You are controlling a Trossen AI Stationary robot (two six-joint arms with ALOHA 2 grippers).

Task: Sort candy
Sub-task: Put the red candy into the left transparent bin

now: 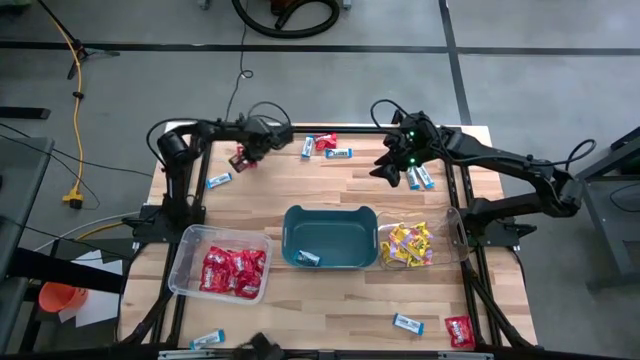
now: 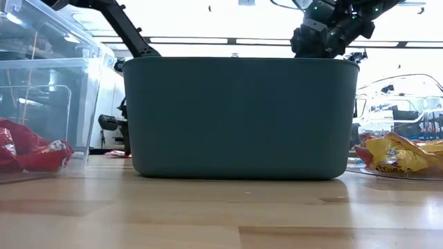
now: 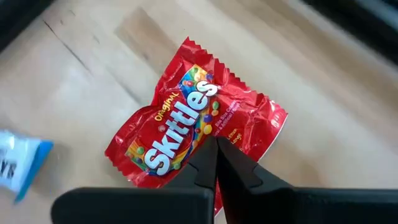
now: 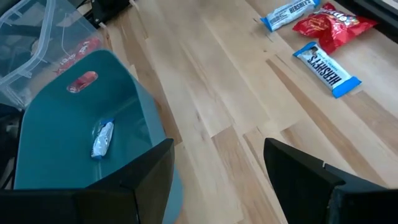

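Observation:
My left gripper point(image 1: 244, 156) is at the table's far left, shut on a red candy packet point(image 3: 193, 127). My right gripper point(image 1: 392, 166) hovers open at the far right, next to two blue-and-white packets point(image 1: 419, 178), touching nothing. The teal tub point(image 1: 330, 237) holds one blue-and-white packet point(image 4: 102, 138). The clear bin on the left point(image 1: 183, 262) holds red packets point(image 1: 232, 270). Yellow packets point(image 1: 408, 245) fill the clear bin on the right point(image 1: 452, 236). Loose packets lie flat at the far edge point(image 1: 338, 153) and the near edge point(image 1: 407, 323). My left gripper pinches the red packet between its two shut fingers point(image 3: 205, 163), at the middle of one long edge point(image 3: 219, 138). The packet's printed face is turned toward the wrist camera and spreads out beyond the fingertips. Whether it is clear of the table I cannot tell.
A blue-and-white packet point(image 1: 218, 181) lies close to the left gripper. Red point(image 1: 326, 141) and blue-and-white point(image 1: 308, 146) packets sit at the far edge. A red packet point(image 1: 459, 330) and a blue-and-white one point(image 1: 205, 341) lie by the near edge. Bare wood lies between the tub and the far edge.

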